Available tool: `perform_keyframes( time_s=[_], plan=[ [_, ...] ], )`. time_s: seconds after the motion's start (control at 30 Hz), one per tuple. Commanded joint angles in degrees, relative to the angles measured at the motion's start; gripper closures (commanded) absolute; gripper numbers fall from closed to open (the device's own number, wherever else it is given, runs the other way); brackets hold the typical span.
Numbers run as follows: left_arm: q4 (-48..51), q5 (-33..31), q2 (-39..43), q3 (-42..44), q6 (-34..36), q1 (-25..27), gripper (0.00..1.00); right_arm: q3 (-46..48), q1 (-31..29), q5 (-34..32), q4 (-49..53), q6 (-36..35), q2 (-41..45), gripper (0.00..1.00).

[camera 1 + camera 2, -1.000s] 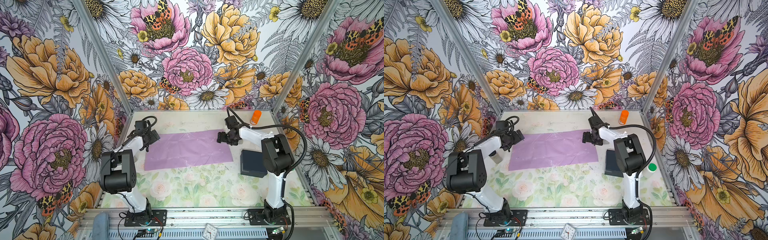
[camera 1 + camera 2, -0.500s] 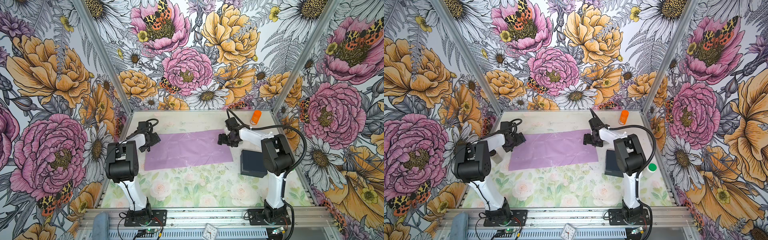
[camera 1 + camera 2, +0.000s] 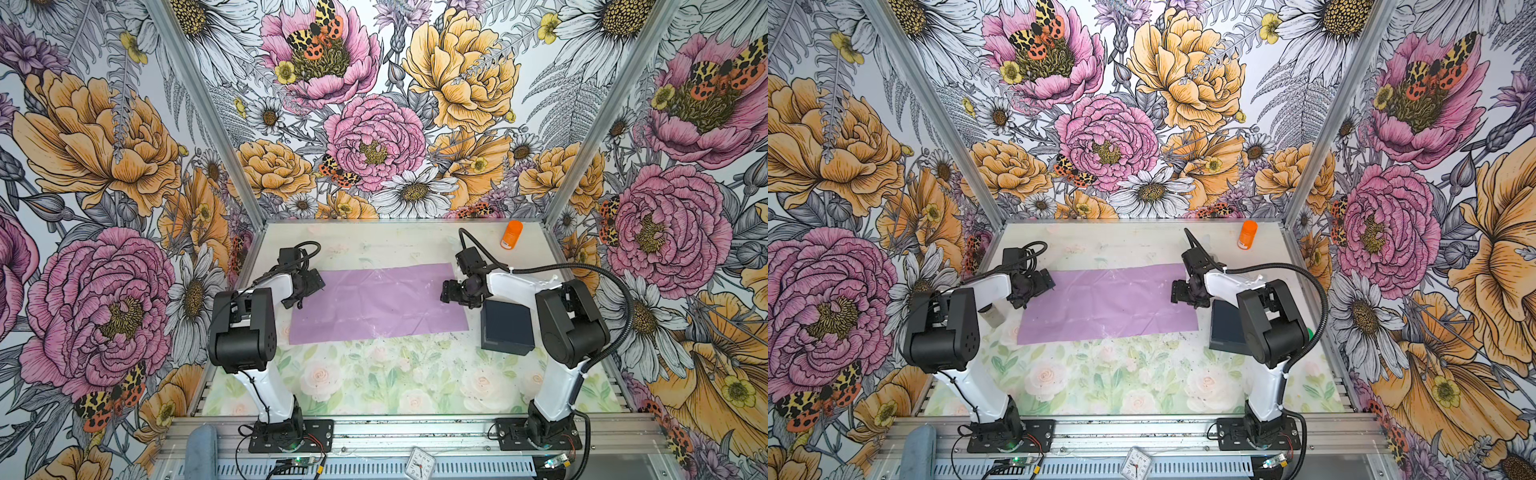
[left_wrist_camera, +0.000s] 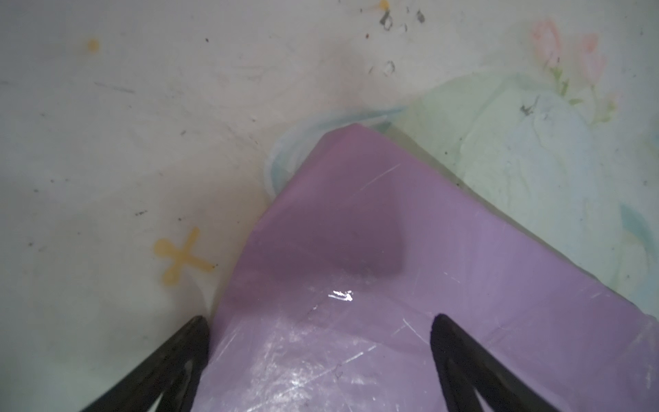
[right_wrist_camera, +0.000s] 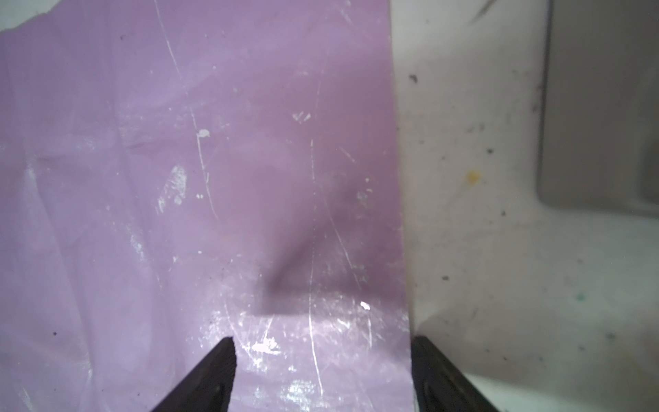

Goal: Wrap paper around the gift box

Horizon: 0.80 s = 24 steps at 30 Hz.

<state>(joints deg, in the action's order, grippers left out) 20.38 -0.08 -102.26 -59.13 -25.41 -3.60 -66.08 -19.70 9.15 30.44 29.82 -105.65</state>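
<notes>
Hovering over both ends of the paper (image 3: 374, 303), left fingers (image 4: 167, 364) and right fingers (image 5: 210, 378) stand released; I must pinch its edges evenly.

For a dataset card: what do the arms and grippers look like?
Both the left arm and right arm have white links and boxy black joint housings. The left gripper and right gripper are black, tapering to points. A thick black ribbed hose loops along the right arm; thin black cables loop at the left wrist.
</notes>
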Motion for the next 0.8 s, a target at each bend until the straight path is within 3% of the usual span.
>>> perform_keyframes(
  time_s=[0.0,0.2,0.53,0.67,0.77],
  plan=[
    [2.5,2.2,1.5,2.4,-1.4,1.0,0.02,3.9,-0.7,1.3,0.1,2.6,2.2,0.22],
    [2.5,0.9,4.3,4.8,-1.7,1.7,0.01,8.7,-1.8,0.6,-0.6,4.4,7.1,0.23],
    [4.6,-0.8,13.6,3.3,-2.3,3.0,0.01,8.5,0.8,-0.7,3.0,3.3,17.4,0.15],
    [5.1,0.9,17.7,2.2,-3.4,6.8,0.02,7.0,4.3,0.3,6.8,0.7,24.1,0.15],
    [5.0,1.9,19.0,0.2,-4.9,13.3,0.03,7.1,10.3,3.8,9.1,-1.3,29.2,0.15]
  ],
)
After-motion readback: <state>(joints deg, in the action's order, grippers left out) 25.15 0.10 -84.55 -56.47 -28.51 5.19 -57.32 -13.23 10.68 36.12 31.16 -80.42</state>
